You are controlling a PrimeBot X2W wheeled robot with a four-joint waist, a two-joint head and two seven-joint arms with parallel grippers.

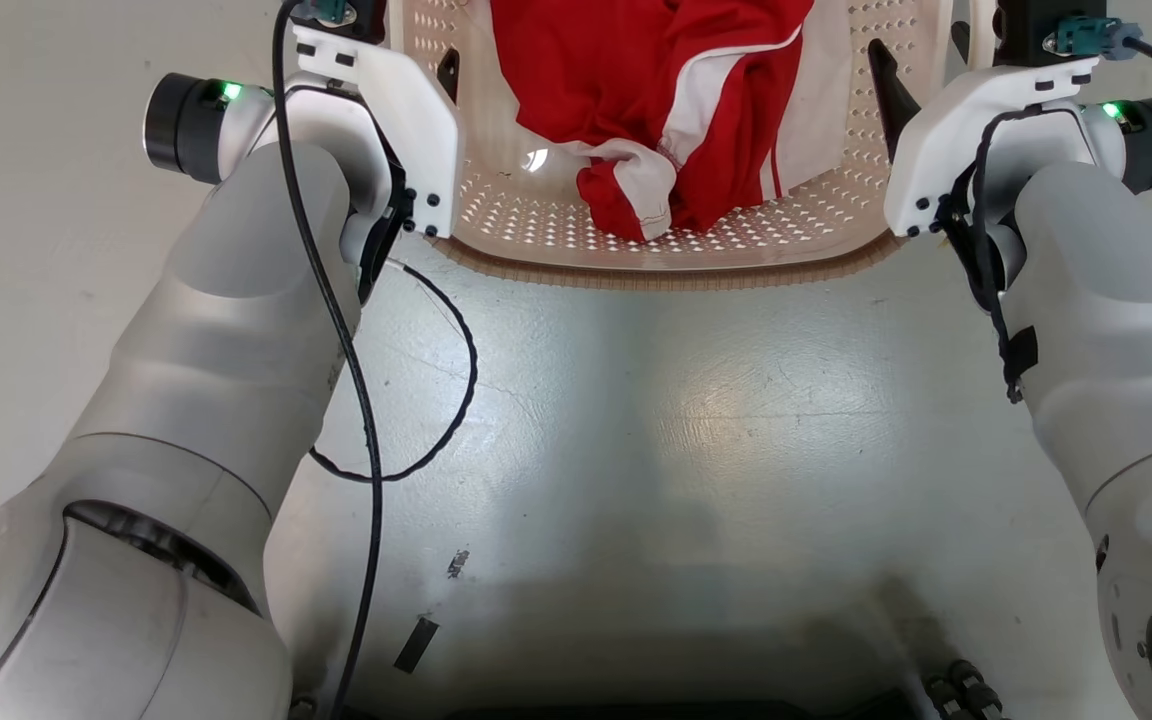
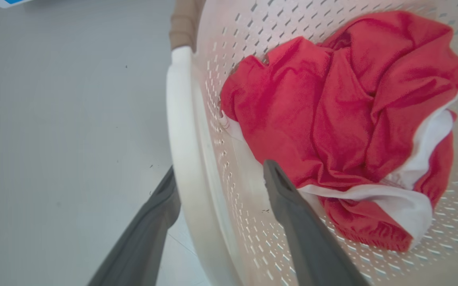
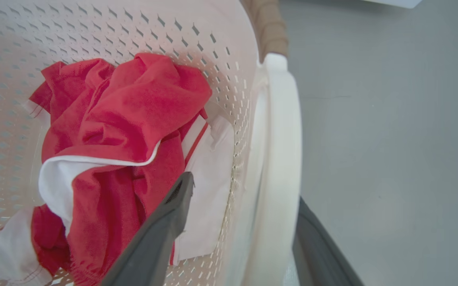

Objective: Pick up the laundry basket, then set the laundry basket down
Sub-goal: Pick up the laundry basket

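Laundry basket (image 1: 536, 215) is seen at top of head view, betw. the two arms, w/ red-and-white garment (image 1: 636, 90) lying inside. Its side handles (image 2: 181, 119) are straddled by L gripper (image 2: 219, 172) and R gripper (image 3: 245, 190): jaws spread, not clamped, inner fingers (image 2: 292, 206) clear of the wall. Grey floor (image 1: 696, 420) is seen below.

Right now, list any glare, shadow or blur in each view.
Head view: glare on the floor, shadow along the picture's bottom edge, a bright spot in the basket. Left wrist view: left gripper soft-edged, close to the lens. Right wrist view: right gripper likewise soft.
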